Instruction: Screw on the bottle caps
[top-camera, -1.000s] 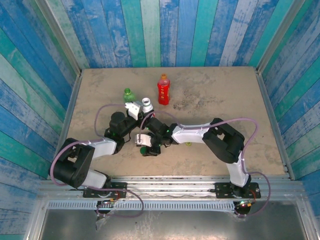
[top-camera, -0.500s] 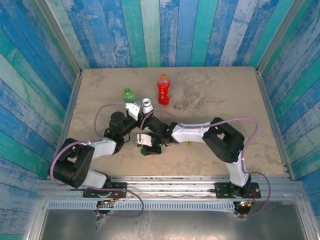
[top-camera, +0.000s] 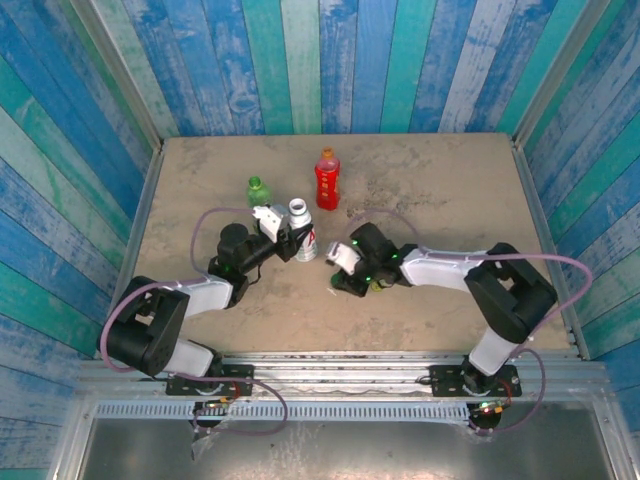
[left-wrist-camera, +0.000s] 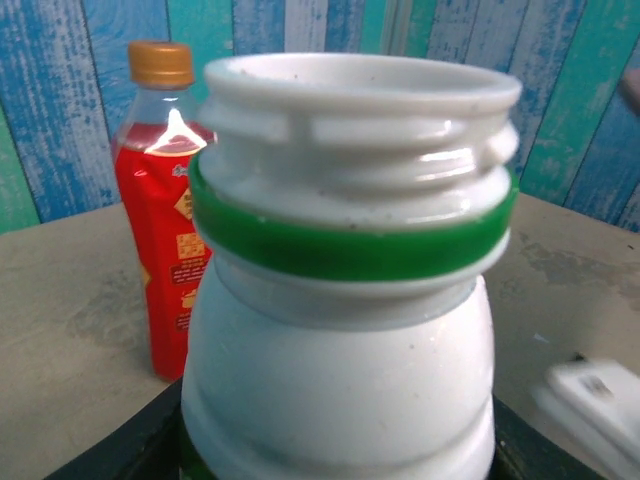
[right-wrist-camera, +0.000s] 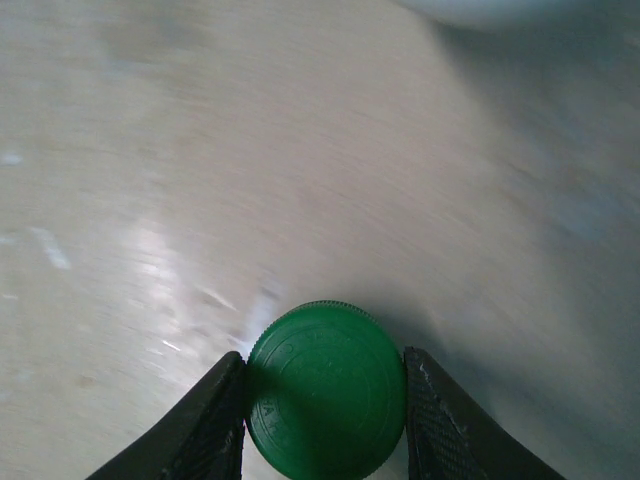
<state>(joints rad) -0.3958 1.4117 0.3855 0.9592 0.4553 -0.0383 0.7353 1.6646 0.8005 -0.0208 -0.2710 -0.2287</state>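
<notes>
My left gripper (top-camera: 298, 243) is shut on the white bottle (top-camera: 301, 228), which stands upright. Its wide neck (left-wrist-camera: 350, 130) is open, with a green ring below the thread. The dark green cap (right-wrist-camera: 325, 390) lies flat between the right gripper's fingers (right-wrist-camera: 205, 432), which press on both of its sides. That right gripper (top-camera: 345, 278) sits low over the table, right of the white bottle and apart from it. Behind stand the red bottle (top-camera: 326, 183), with its orange cap (left-wrist-camera: 160, 62) on, and the clear green bottle (top-camera: 257, 190), topped by a yellow-green cap.
The sandy tabletop (top-camera: 450, 190) is walled by blue and green planks on three sides. The left arm's cable (top-camera: 205, 222) loops over the table beside the green bottle. A small green speck (top-camera: 377, 288) lies by the right arm.
The right gripper has swung to the right with the dark green cap, out from under the left arm. The left gripper and white bottle have barely moved.
</notes>
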